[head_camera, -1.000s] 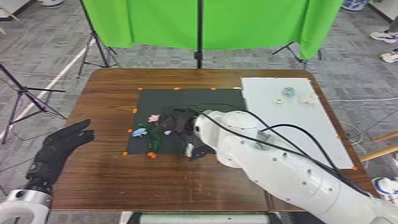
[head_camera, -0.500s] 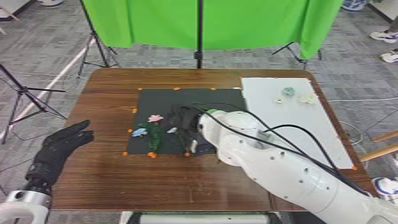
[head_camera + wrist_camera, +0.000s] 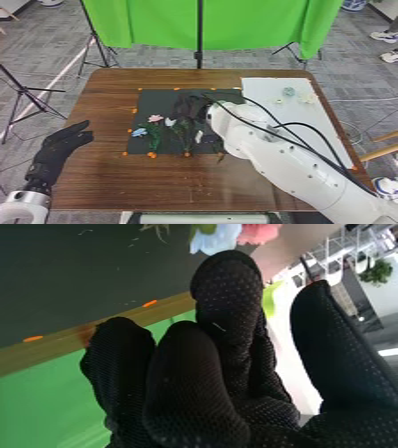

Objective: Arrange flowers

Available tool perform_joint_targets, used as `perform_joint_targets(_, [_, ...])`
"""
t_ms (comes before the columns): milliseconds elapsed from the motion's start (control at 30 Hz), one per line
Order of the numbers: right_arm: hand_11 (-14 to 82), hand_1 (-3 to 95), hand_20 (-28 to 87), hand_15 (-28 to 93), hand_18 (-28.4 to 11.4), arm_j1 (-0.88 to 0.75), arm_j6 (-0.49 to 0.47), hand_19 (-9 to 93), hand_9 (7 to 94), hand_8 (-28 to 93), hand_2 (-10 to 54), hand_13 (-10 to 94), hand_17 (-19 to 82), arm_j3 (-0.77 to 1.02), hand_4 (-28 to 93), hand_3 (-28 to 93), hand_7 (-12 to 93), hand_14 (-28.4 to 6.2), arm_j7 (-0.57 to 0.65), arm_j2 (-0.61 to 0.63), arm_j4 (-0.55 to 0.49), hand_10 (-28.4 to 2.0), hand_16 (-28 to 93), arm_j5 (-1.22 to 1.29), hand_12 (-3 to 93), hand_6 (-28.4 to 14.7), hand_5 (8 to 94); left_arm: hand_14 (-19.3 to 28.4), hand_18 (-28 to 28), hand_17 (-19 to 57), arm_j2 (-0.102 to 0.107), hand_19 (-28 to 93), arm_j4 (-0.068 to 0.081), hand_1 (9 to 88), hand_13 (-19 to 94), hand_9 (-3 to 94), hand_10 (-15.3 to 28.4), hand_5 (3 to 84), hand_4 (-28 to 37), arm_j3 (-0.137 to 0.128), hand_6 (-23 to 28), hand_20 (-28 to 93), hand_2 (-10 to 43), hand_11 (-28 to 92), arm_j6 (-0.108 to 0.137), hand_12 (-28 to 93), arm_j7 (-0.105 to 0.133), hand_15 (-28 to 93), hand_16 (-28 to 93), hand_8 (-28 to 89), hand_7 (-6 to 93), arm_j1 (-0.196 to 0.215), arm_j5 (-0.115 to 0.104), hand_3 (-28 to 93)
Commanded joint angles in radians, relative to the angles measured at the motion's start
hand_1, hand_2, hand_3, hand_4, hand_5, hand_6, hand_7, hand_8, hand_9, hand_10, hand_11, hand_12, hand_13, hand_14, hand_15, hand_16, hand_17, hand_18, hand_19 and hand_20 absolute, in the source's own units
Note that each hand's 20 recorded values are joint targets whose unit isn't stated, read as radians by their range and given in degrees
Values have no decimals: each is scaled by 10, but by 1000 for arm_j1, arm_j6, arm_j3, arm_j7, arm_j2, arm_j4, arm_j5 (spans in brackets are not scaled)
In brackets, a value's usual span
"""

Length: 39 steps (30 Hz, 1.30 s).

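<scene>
Right hand [image 3: 189, 106] has shifted toward the far edge of the black mat [image 3: 147, 102], baring the white flower [image 3: 171, 121]; 1 placement seems finished. Near: left hand [image 3: 64, 142], fingers extended, left of the mat's near left corner. Beyond: blue flower [image 3: 139, 132], then pink flower [image 3: 155, 118], inside the mat's left edge. Farther: right hand, fingers curled, thumb apart. Farthest: 3 blooms [image 3: 306, 98] on the white board [image 3: 266, 87], probably next.

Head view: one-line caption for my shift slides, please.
Right hand over the dark mat, near a pink flower, a white flower and a blue flower; left hand open.
</scene>
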Motion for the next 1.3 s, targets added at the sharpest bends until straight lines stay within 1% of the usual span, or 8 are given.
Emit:
perform_joint_targets(33, [493,266,701,691,-194,-36,127,932,882,-103,109,935,663,83,-77,640,135,-34,-27,87,-102,-127,349,3,299,-17,623,184,131,80,-8,106,-6,330,359,430,142,419,-107,-8,62,185,58,174,-7,106,-9,147,5,-57,85,17,3,648])
perform_joint_targets(133, [409,266,661,649,-188,-59,310,932,850,-93,81,913,625,120,-85,632,135,-37,-22,152,-123,-139,364,-73,303,-17,637,184,131,80,-8,106,-10,329,359,430,142,419,-106,-11,62,185,58,174,-2,106,-10,146,5,-56,86,24,2,648])
perform_joint_targets(200, [306,277,633,604,-186,-72,390,932,806,-85,51,873,583,160,-85,618,139,-55,1,181,-112,-153,359,-118,285,-21,642,184,131,79,-8,107,-11,330,359,431,143,419,-108,-15,62,185,59,174,-3,106,-11,147,5,-56,86,27,1,647])
perform_joint_targets(433, [268,283,589,604,-191,-151,382,932,746,-78,17,825,539,369,-89,606,145,-80,134,232,-46,-169,360,-308,291,-23,644,183,131,80,-5,106,-12,329,359,430,142,419,-107,-17,62,185,59,174,-5,106,-14,147,5,-57,85,26,2,647])
perform_joint_targets(633, [268,277,586,611,-191,-212,328,932,743,-76,-4,820,537,456,-88,596,140,-83,184,261,37,-170,358,-296,296,-22,637,183,131,80,-5,105,-15,330,360,431,142,418,-108,-20,62,185,59,173,-2,106,-15,147,5,-56,85,32,1,647])
perform_joint_targets(700, [271,282,588,614,-193,-228,342,932,746,-76,-8,820,537,459,-90,594,141,-83,176,261,54,-170,357,-296,297,-20,638,183,131,79,-10,106,-19,331,359,431,142,419,-108,-21,62,185,60,173,-1,106,-14,147,5,-56,85,37,1,646])
perform_joint_targets(1033, [293,327,595,627,-184,-195,402,932,762,-85,-76,835,556,372,-107,654,164,-71,142,243,150,-153,351,-289,296,-2,653,184,131,80,-15,106,-13,331,359,431,142,419,-107,-14,62,185,60,173,-1,106,-4,146,5,-56,86,27,5,646])
perform_joint_targets(1300, [296,364,598,631,-178,-169,389,932,756,-94,-94,844,561,322,-116,670,179,-57,143,232,215,-143,351,-358,295,8,642,184,132,79,-20,107,-12,330,359,430,142,420,-107,-11,63,185,60,173,-3,106,-5,146,5,-56,86,27,4,647])
